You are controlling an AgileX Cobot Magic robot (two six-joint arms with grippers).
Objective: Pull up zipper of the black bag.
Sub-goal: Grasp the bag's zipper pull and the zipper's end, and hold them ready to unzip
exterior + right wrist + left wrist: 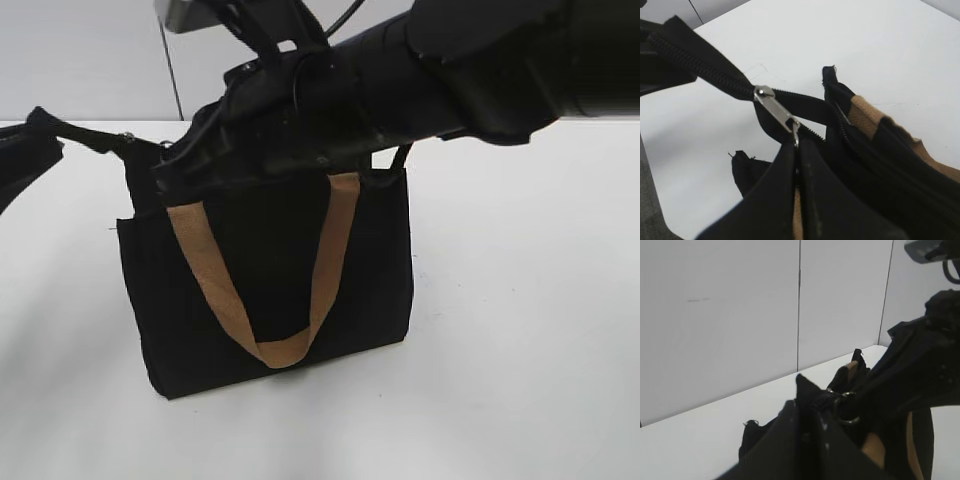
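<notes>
Bag [270, 290], black with a tan handle [325, 260] hanging down its front, is standing upright on the white table [520, 330]. The right gripper [797, 150] is reaching over the bag's top edge, its two dark fingers [775, 200] pressing together on the tip of the zipper [775, 107], a silver pull tab lying at the bag's top corner on the black zip line [695, 65]. That zip tape is stretching taut away from the bag toward the left gripper [25, 150], which is sitting beside the bag's upper corner; whether its fingers are pinching the tape cannot be told.
</notes>
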